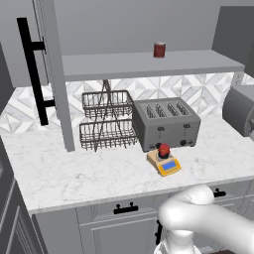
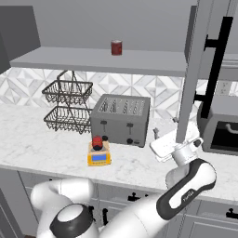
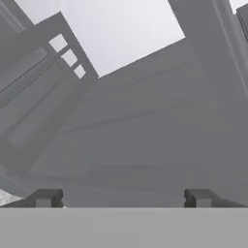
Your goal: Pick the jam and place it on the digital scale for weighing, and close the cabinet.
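One jam [image 1: 163, 149] sat on the digital scale [image 1: 165, 164]; no writing was legible. Gripper [image 3: 121, 197] jaws stood spread, facing the open cabinet [image 2: 189, 79] door.

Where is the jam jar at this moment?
The jam stands on the digital scale on the counter, just in front of the toaster; in the right base view it is left of centre.

No legible text, labels, brands or numbers. The digital scale [image 1: 164, 162] has a blue display, blank at this resolution. Toaster [image 1: 166, 123] controls carry no readable markings. Can [image 1: 159, 49] on the shelf: no label discernible.
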